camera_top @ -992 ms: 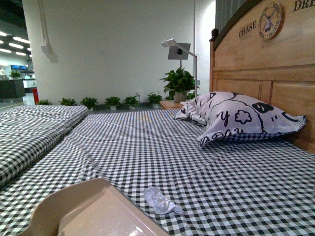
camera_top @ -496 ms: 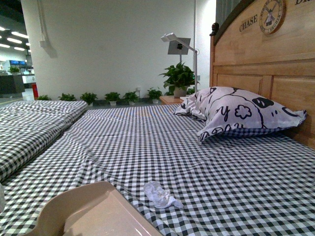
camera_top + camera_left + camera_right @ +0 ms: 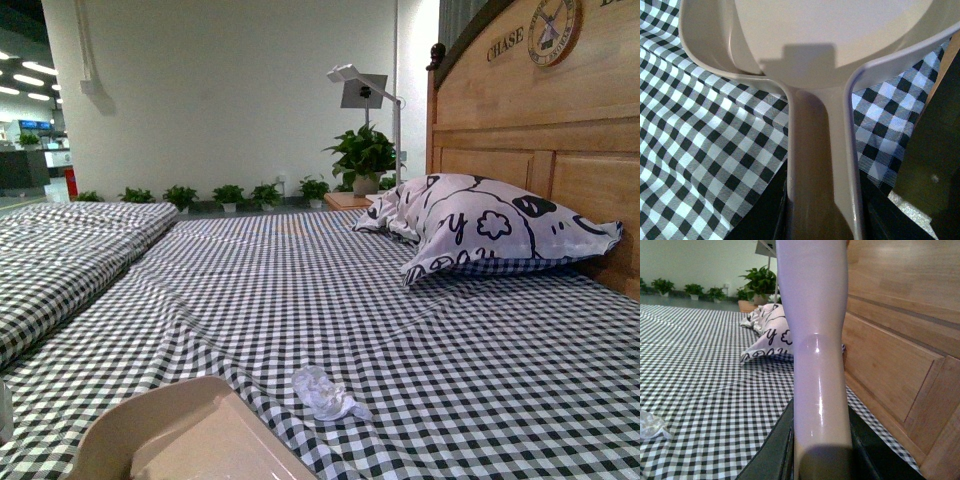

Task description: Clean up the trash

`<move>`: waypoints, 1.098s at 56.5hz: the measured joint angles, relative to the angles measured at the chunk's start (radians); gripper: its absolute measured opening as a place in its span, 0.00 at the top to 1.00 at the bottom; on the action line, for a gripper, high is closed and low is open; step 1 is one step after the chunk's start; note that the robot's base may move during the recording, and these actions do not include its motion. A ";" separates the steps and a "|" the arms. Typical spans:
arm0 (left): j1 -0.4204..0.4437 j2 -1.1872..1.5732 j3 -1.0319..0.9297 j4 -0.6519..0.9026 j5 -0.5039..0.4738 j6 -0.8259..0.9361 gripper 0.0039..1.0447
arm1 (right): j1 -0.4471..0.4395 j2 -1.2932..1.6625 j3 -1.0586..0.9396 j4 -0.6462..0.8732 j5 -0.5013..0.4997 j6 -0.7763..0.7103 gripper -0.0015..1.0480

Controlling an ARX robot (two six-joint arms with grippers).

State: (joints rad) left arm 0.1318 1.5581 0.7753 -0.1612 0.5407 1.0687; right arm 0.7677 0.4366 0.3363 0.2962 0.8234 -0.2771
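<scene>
My left gripper (image 3: 822,212) is clamped on the handle of the beige plastic dustpan (image 3: 170,430); my right gripper (image 3: 821,455) pinches a pale glossy tool handle (image 3: 815,315), head unseen. The small crumpled white tissue wad (image 3: 325,392) lies on the checked bed sheet (image 3: 420,310) just right of the dustpan's rim, not touching. Judged: sweep leftward from my right side.

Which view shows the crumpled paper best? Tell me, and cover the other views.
The front view: the paper wad lies whole on the checked sheet, right of the dustpan. The right wrist view catches it at the frame's edge, partly cut off. The left wrist view shows dustpan and sheet, no paper.
</scene>
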 joint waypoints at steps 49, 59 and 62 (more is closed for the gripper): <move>0.001 0.002 0.000 0.004 -0.010 0.009 0.74 | -0.492 0.749 0.329 -0.295 -0.622 0.398 0.80; 0.001 0.002 0.000 0.004 -0.010 0.009 0.74 | -0.426 1.028 0.492 -0.299 -0.649 0.360 0.80; 0.001 0.002 0.000 0.004 -0.010 0.009 0.74 | -0.400 1.109 0.548 -0.314 -0.649 0.344 0.80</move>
State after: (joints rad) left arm 0.1329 1.5597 0.7753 -0.1574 0.5312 1.0779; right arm 0.3676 1.5459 0.8845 -0.0181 0.1749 0.0666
